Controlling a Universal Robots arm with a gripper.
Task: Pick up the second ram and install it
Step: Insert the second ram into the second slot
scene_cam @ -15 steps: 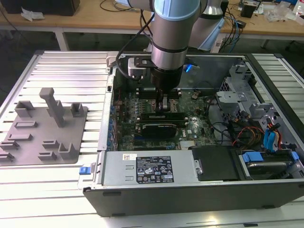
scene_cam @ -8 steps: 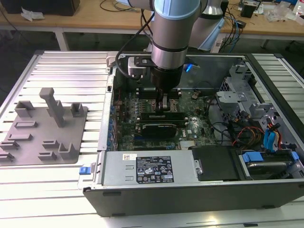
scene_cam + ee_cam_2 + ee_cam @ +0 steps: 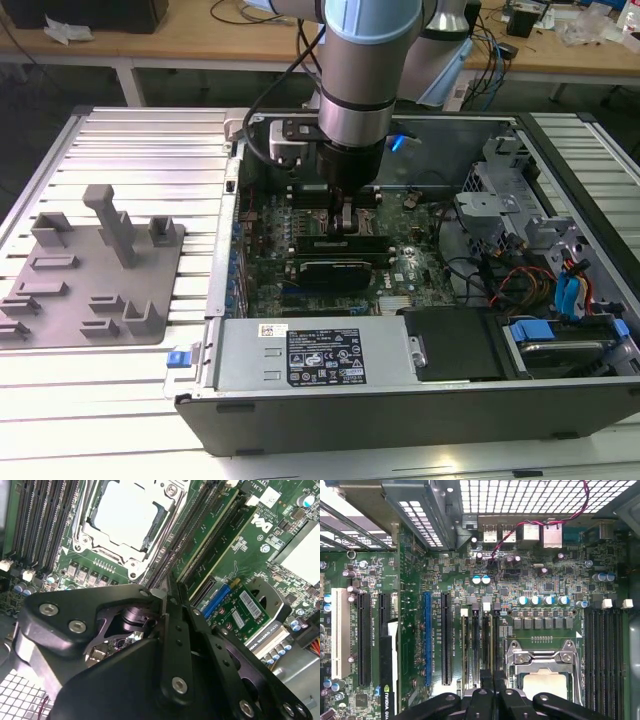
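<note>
Reaching down into the open computer case [image 3: 560, 200] at the exterior view's centre, the gripper [image 3: 347, 222] stands over the memory slots. In the second wrist view its fingers [image 3: 176, 630] are pressed narrowly together on the second ram [image 3: 161, 597], a thin edge showing at frame centre. In the first wrist view the fingertips sit bottom centre, beside the CPU socket [image 3: 545, 680].

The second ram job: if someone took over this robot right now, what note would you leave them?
Gripper: down inside the case, right over the memory slots beside the CPU socket. Whether it is holding anything cannot be told.
Ram: hard to pick out among the slots; green strips there may be sticks.
Fixture: outside the case, at the exterior view's left, well away from the gripper.
Done: the arm has reached the slots.
Left: check that the second ram is seated; the pictures do not settle it.
</note>
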